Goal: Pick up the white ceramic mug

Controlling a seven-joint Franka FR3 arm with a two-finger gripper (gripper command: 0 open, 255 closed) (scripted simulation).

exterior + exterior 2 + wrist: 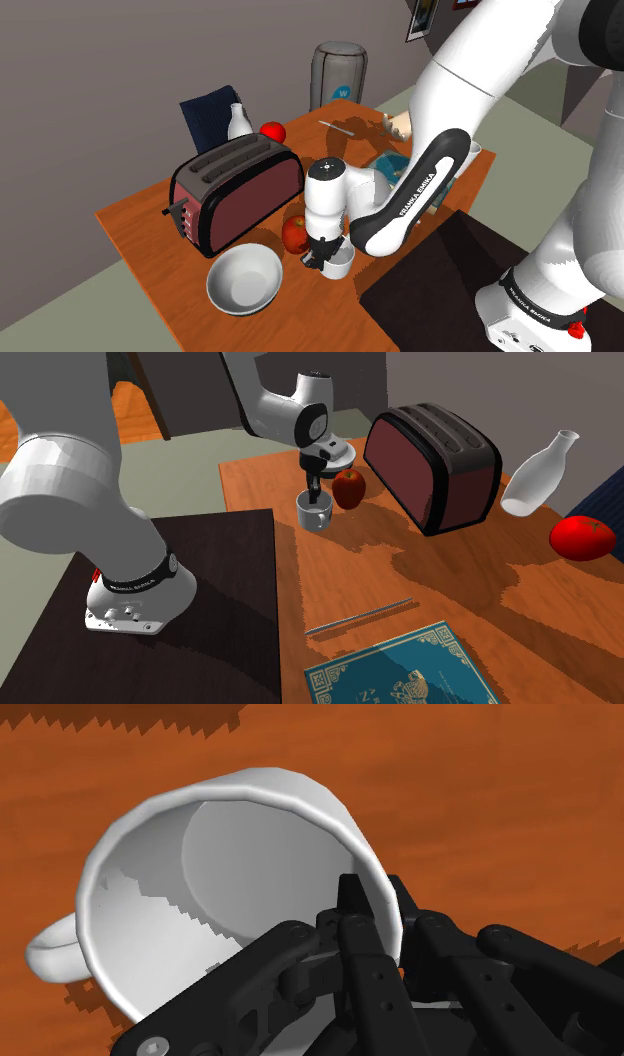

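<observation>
Shoulder view: the arm's dark forearm link [415,192] reads FRANKA EMIKA, and a grey canister [337,70] at the table's far side carries a "w" on a blue disc. The white mug [341,264] [316,514] [240,844] stands upright on the wooden table [130,225], directly under the gripper [322,255] [314,492] [375,909], just beside a red apple [295,232] and near a white bowl [243,280]. In the wrist view the fingers [350,919] stand narrow, pinching the mug's wall at the rim, one inside and one outside, opposite its handle.
</observation>
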